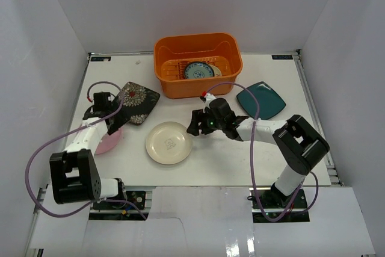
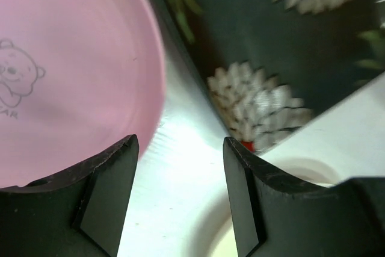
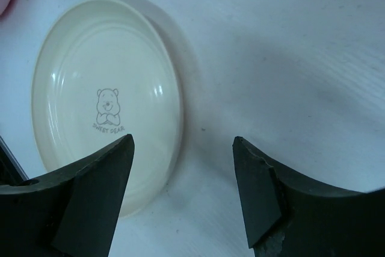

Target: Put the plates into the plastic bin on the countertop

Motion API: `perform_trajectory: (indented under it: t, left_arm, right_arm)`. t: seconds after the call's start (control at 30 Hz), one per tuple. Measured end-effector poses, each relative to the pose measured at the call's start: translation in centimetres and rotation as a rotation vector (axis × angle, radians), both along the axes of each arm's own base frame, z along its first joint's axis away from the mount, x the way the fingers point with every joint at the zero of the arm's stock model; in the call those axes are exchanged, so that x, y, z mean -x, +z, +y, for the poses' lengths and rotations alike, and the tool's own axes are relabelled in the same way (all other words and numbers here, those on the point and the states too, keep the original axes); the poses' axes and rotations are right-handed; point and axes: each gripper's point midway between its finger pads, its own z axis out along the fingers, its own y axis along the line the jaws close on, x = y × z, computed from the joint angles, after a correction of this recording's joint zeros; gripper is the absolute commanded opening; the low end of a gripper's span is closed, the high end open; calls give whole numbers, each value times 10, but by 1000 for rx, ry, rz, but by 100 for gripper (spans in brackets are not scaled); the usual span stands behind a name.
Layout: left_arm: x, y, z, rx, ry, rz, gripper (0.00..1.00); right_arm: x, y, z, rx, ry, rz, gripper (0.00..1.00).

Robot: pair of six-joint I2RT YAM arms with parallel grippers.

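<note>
The orange plastic bin stands at the back centre of the white countertop and holds a floral plate, with more under it that I cannot make out. A cream plate lies at front centre; its bear print shows in the right wrist view. A pink plate, a black plate with white flowers and a teal plate lie on the counter. My left gripper is open, low over the gap between the pink plate and the black plate. My right gripper is open over the cream plate's right edge.
White walls enclose the countertop on three sides. Purple cables loop from both arms over the counter near the plates. The cream plate's rim shows at the bottom of the left wrist view.
</note>
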Motion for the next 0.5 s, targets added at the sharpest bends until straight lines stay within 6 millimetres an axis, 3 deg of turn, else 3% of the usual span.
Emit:
perform_trajectory:
  t: [0.13,0.23,0.27,0.37,0.5]
  left_arm:
    - [17,-38,0,-37,-9,168,66]
    - [23,-50,3,-60,-8,229,61]
    - [23,-51,3,-64,-8,237,59]
    - [20,-51,7,-83,-4,249,56]
    - [16,-53,11,-101,-2,258,52]
  right_arm:
    - [16,-13,10,28,36,11,65]
    - [20,-30,1,61,18,23,46]
    - [19,-31,0,60,12,23,29]
    - [19,-35,-5,68,-4,17,10]
    - [22,-28,-10,50,-21,8,8]
